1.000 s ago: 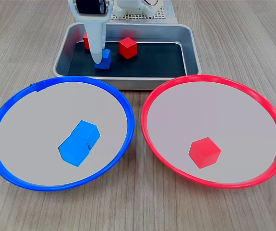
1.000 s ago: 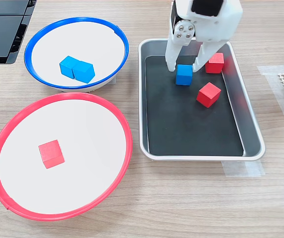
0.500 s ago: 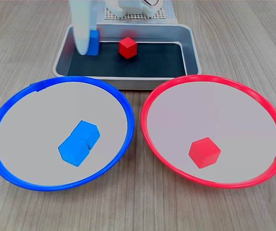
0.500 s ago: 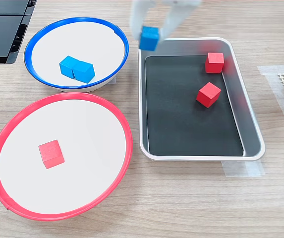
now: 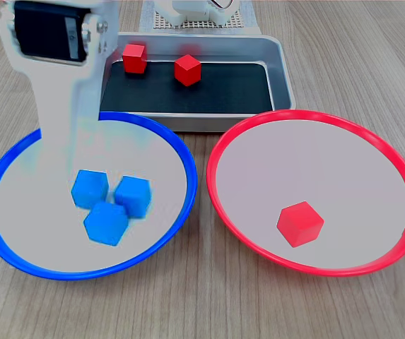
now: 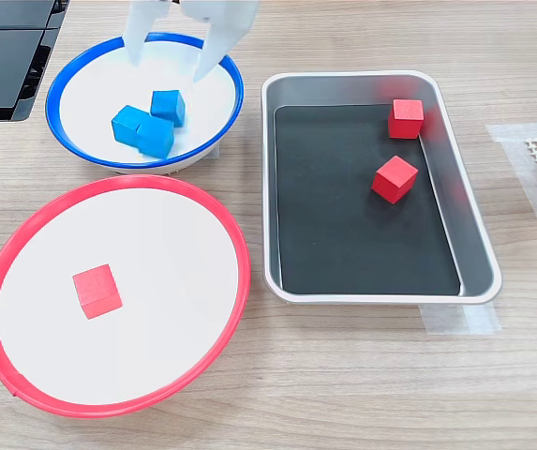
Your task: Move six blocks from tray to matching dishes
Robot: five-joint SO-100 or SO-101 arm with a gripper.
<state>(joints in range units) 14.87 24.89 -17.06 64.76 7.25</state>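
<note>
in blue-rimmed dish [image 6: 214, 58]: three blue blocks [image 6: 168, 106]; gripper [image 6: 170, 58] parted above.

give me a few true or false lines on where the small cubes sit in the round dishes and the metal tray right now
1. Three blue cubes lie in the blue-rimmed round dish. True.
2. The rectangular silver metal tray holds one blue cube. False: it holds only two red cubes.
3. The red-rimmed round dish holds one red cube. True.
4. The white gripper is shut on a cube. False: it is open above the blue-rimmed dish, holding nothing.
</note>
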